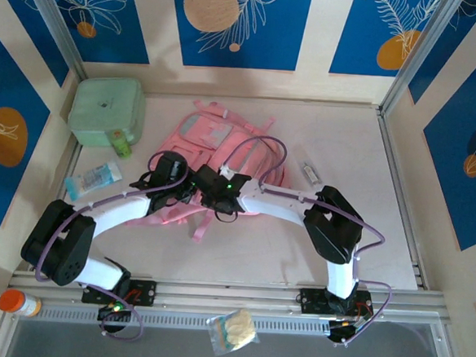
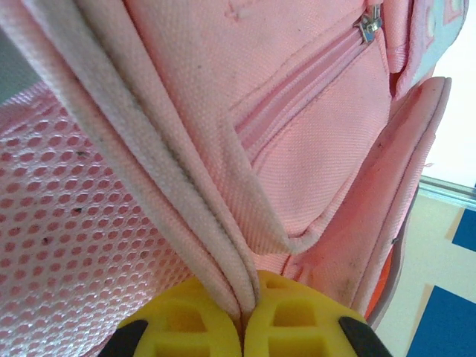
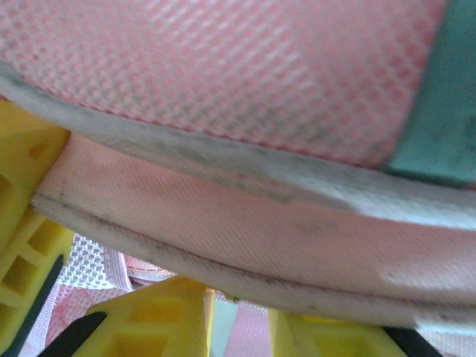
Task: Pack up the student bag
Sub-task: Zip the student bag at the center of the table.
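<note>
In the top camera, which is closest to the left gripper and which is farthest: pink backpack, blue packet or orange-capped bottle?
1. The pink backpack: the left gripper pinches it, mid-table.
2. The blue packet: just left of the gripper.
3. The orange-capped bottle: near-left corner.

The arms cover the near half of the bag (image 1: pixel 204 131). Toward the right edge of the counter (image 1: pixel 365 236), a small clear item (image 1: pixel 308 171) is too small to identify. The bottom edge cuts off the left fingers (image 2: pixel 294 320). Blurred fabric crosses the right fingers (image 3: pixel 18 245), so their grip cannot be told.
</note>
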{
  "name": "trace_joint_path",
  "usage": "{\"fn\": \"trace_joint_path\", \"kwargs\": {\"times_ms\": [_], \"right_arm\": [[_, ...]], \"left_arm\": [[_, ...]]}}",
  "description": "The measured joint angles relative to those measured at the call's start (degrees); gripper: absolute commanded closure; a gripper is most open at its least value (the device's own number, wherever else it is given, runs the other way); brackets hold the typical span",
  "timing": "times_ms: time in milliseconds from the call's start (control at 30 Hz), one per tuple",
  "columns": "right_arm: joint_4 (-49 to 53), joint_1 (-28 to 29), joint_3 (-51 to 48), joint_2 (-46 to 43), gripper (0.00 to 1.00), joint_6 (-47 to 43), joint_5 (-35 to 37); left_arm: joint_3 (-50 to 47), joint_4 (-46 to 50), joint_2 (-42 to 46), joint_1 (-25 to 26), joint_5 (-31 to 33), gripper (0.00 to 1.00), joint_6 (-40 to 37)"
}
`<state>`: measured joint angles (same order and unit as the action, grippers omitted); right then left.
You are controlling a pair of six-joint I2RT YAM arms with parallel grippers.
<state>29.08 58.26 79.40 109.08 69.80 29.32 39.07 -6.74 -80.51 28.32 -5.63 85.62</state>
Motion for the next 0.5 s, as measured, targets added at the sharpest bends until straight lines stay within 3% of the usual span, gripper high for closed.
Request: {"fn": "trace_joint_path", "kwargs": {"times_ms": [500], "right_arm": [[0.33,0.28,0.09,0.09,0.99,-8.33,3.74]], "left_arm": [[0.0,-2.58,-0.28,-0.02,-0.02,1.0,-0.39]]}}
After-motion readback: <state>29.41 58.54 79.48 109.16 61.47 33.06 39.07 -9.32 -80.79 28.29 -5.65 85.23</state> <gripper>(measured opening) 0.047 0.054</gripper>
